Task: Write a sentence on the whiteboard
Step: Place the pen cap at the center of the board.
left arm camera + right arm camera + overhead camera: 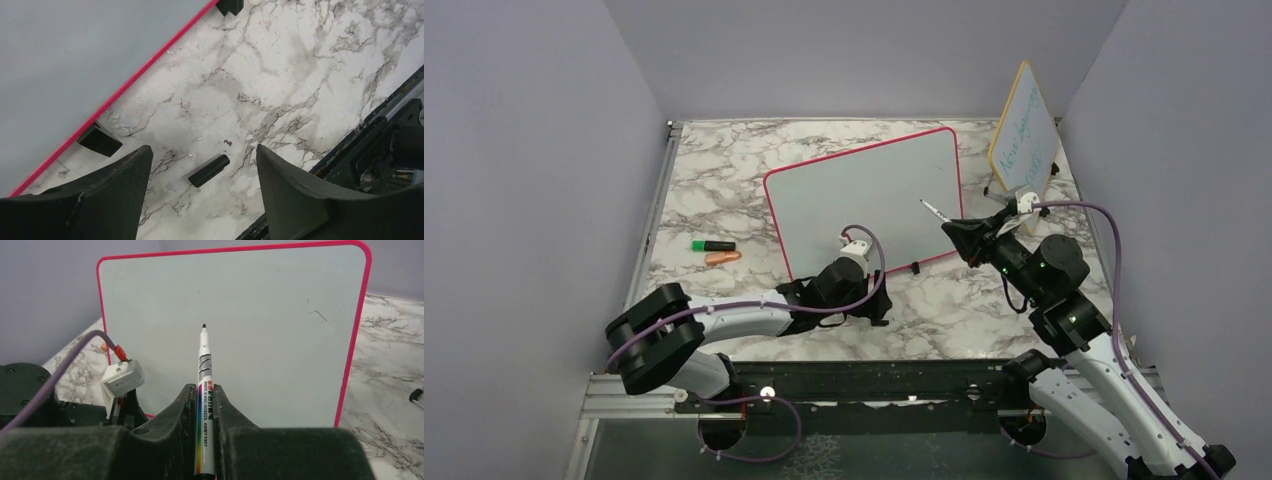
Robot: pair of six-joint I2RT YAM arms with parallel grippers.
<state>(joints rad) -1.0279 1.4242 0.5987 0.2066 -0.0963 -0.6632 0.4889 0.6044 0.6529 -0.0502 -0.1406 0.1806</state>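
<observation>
The whiteboard (864, 195) with the pink-red frame stands tilted mid-table on small black feet (99, 141). Its face (240, 315) is blank except for a tiny black stroke at the upper right; no sentence shows. My right gripper (959, 232) is shut on a white marker (205, 385). The marker's bare black tip points at the board's face and stands well away from it. My left gripper (202, 150) is open and empty, low over the marble in front of the board's lower edge. A black marker cap (209, 170) lies on the table between its fingers.
A smaller yellow-framed board (1024, 125) with teal writing leans at the back right. A green marker (714, 245) and a copper-coloured object (724, 258) lie left of the whiteboard. Grey walls close three sides. A black rail (874, 380) runs along the near edge.
</observation>
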